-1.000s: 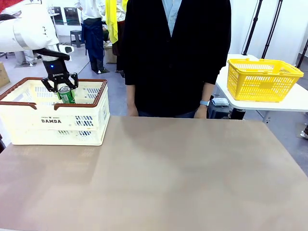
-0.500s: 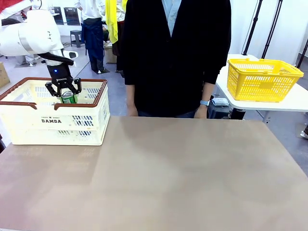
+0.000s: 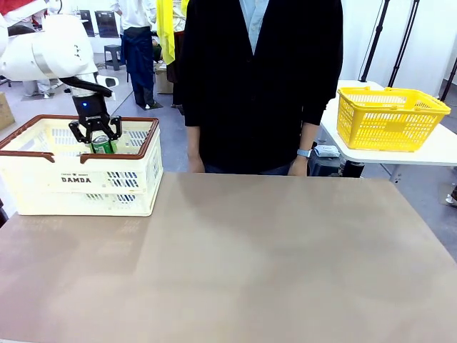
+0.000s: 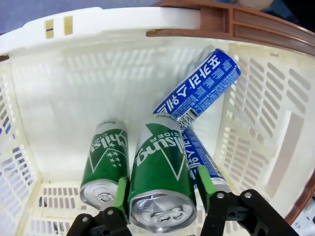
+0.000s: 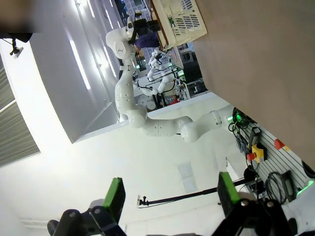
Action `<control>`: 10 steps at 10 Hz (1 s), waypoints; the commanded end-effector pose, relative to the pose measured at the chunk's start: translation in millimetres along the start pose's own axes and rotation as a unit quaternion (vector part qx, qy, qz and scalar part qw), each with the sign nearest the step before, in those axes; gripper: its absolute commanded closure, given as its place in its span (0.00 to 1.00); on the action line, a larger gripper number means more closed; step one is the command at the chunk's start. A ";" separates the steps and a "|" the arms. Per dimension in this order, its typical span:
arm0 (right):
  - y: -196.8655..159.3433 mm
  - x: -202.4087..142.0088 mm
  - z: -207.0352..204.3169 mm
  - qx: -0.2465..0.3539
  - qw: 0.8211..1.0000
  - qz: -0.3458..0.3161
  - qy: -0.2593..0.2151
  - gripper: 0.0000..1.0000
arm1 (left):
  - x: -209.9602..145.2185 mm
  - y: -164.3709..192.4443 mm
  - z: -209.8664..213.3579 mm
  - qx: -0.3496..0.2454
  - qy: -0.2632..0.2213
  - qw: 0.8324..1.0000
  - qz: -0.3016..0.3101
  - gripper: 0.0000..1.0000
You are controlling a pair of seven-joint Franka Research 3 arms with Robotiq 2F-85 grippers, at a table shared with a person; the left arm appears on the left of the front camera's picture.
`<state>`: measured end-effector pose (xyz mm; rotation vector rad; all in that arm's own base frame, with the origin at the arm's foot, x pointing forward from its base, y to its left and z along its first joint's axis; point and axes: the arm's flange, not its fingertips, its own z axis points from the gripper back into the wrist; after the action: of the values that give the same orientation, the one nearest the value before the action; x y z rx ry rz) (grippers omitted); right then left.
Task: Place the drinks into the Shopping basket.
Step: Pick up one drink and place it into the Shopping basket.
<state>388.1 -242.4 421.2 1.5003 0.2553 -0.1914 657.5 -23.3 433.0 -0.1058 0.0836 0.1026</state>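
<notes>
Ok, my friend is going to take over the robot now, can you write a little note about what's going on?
Left tool: down inside the Shopping basket, pads on either side of a dark green can; whether it grips or has let go cannot be told.
Right tool: open, empty, away from the table.
Cans: a second dark green can and two blue cans lie in the basket.
Done: those three are in. No cans are on the table.
Left: finish releasing the green can and lift the left tool out.
</notes>
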 end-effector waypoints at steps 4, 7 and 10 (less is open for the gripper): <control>6.2 1.1 0.6 0.003 1.000 -0.007 -0.004 0.00 | -0.5 6.4 9.0 0.005 -0.011 1.000 0.004 0.00; 6.2 1.1 0.6 0.003 1.000 -0.007 -0.004 0.00 | -14.1 10.4 26.3 0.008 -0.035 0.999 0.012 0.00; 6.2 1.1 0.6 0.003 1.000 -0.007 -0.004 0.00 | -72.5 16.1 90.7 -0.009 -0.078 0.997 -0.004 0.00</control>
<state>388.3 -242.2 421.1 1.5001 0.2559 -0.1910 626.5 -8.7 517.5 -0.1081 -0.0485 0.1187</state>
